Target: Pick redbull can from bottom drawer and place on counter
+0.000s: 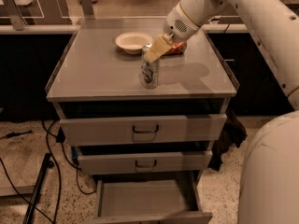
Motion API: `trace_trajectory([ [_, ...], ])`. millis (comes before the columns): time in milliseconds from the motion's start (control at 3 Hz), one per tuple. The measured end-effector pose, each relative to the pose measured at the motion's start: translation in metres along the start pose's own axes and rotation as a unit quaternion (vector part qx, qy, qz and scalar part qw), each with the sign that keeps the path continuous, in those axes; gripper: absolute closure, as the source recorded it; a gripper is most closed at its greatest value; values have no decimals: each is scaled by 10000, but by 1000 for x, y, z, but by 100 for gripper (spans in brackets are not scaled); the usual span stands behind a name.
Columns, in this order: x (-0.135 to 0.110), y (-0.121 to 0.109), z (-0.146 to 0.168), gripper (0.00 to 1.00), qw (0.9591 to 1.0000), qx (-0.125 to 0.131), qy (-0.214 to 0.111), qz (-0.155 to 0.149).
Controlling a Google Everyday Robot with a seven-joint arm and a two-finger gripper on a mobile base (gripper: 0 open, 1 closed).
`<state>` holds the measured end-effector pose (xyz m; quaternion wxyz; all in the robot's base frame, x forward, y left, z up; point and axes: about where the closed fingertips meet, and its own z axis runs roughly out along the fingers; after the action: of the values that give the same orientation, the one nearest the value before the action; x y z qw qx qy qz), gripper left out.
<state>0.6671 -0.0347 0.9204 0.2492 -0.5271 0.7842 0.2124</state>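
Note:
The redbull can (149, 73) stands upright on the counter (103, 73), near the middle of its front half. My gripper (154, 51) hangs from the white arm coming in from the upper right and sits right at the can's top, covering the lid. The bottom drawer (145, 199) is pulled open at the foot of the cabinet, and its bare grey floor holds nothing.
A white bowl (133, 42) sits on the counter behind the can. A crumpled red-orange snack bag lies to its right, partly hidden by my arm. Two upper drawers with dark handles (145, 129) are slightly open. Cables (51, 148) trail on the floor at left. My white base (271, 171) fills the lower right.

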Motion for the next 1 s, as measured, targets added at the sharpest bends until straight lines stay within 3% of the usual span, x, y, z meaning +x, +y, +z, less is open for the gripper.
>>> trace_trajectory([
  [333,0,0,0,85,10000,-3,-1,-1],
  [1000,0,0,0,38,10000,-3,-1,-1],
])
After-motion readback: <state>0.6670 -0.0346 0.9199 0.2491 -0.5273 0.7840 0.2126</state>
